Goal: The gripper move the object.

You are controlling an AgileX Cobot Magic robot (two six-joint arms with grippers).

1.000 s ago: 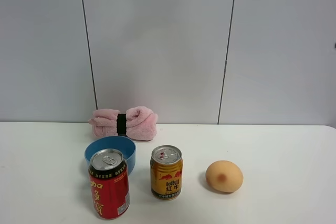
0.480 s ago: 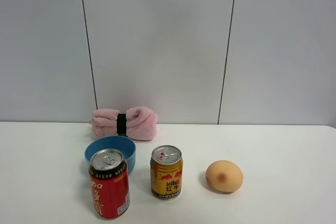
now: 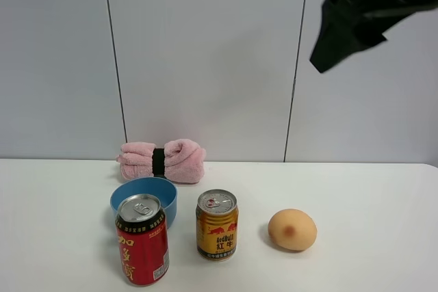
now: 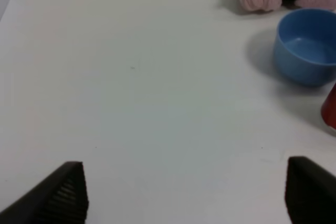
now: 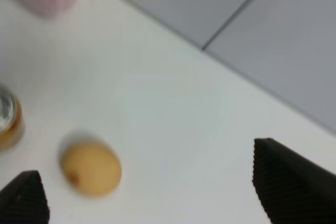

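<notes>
1. We read a red can (image 3: 142, 239) with gold Chinese characters down its side, too slanted for us to make out, and a gold can (image 3: 217, 225) marked "RedBull" under two bulls and over red Chinese characters.
2. The pink towel (image 3: 161, 161), cinched by a black band, lies at the back of the white table (image 3: 369, 223) against the grey wall, just behind the blue bowl (image 3: 146, 196).
3. The red can stands directly in front of the bowl, the gold can just to its right, and the tan egg-shaped ball (image 3: 292, 230) further right, apart from the gold can.
4. We see the right gripper (image 5: 142, 192) held high above the table's right side, its two dark fingertips spread wide and empty, the ball below between them.
5. The left gripper (image 4: 184, 192) is likewise spread apart, holding nothing, over the bare left stretch of table.
6. Open surface lies left of the bowl and right of the ball.
</notes>
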